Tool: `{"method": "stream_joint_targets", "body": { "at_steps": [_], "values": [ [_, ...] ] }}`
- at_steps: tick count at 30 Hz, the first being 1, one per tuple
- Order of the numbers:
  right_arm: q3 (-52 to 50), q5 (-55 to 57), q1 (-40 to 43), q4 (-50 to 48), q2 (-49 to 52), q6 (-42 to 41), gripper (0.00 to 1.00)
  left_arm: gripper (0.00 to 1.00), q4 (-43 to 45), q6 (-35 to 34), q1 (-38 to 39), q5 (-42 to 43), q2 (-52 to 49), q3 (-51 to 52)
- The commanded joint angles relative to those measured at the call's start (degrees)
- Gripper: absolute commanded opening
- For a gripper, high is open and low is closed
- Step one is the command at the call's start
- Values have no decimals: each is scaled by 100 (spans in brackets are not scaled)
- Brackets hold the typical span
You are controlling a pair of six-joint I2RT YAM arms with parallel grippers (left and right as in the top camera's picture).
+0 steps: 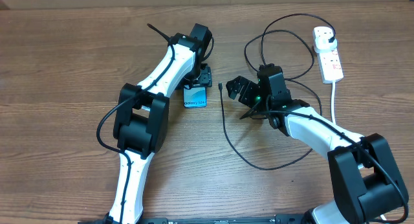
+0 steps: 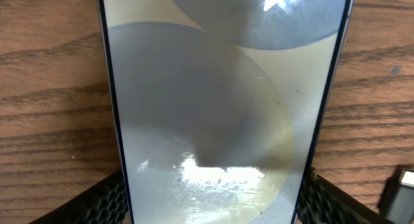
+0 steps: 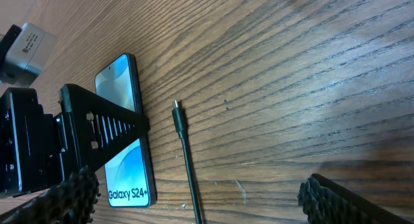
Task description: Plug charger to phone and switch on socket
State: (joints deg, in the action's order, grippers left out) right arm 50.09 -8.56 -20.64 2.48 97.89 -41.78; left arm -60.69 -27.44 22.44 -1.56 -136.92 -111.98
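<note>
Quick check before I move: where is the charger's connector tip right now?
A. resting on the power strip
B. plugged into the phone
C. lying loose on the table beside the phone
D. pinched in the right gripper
C: in the right wrist view the connector tip lies on the bare table next to the phone, with a gap between them.

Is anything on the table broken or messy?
Nothing looks broken. The charger sprawls in loose loops across the table, and its tip lies bare on the wood beside the phone, not plugged in.
</note>
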Motion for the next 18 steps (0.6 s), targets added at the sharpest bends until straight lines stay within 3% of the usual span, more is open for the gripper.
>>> {"method": "stream_joint_targets", "body": {
  "at_steps": [1, 18],
  "values": [
    [90, 61, 15, -35, -101, 9, 100, 75, -48, 120, 2, -55, -514, 306],
    [90, 61, 15, -20, -101, 7, 100, 70, -59, 151, 4, -13, -514, 306]
  ]
}}
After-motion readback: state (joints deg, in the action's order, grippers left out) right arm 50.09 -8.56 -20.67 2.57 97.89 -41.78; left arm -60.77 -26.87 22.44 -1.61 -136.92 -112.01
